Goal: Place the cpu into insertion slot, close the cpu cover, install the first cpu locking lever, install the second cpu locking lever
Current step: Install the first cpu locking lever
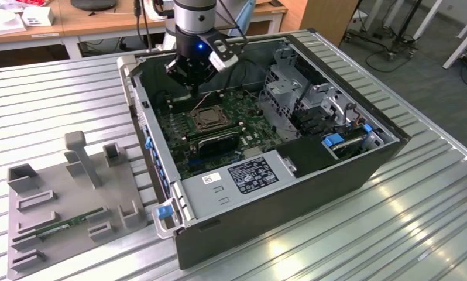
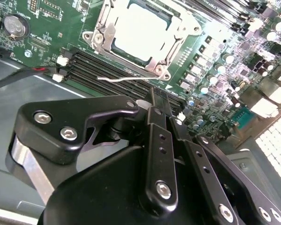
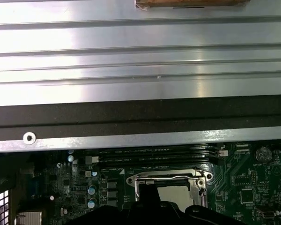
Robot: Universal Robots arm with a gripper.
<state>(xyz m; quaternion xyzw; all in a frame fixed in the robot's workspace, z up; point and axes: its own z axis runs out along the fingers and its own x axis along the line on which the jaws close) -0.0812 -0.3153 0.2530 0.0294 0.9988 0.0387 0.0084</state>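
The cpu [image 2: 139, 33] lies flat in the insertion slot [image 1: 206, 119] on the green board, its pale metal face showing. The cpu cover [image 2: 177, 43] is down around it as a silvery frame. A thin wire locking lever [image 2: 113, 78] sticks out free beside the socket's edge, over the black memory slots. My gripper [image 2: 160, 101] hangs just above the board next to that lever, fingers together with nothing between them. In the exterior view the gripper [image 1: 193, 91] is inside the case, just behind the socket. The first wrist view shows the socket [image 3: 171, 187] past the gripper's black body.
The open computer case [image 1: 151, 146] walls in the board. A drive cage [image 1: 296, 88] and cables stand on the exterior view's right, a power supply [image 1: 245, 175] in front. A grey fixture plate [image 1: 62, 199] holding a green memory stick [image 1: 69, 224] lies at the exterior view's left.
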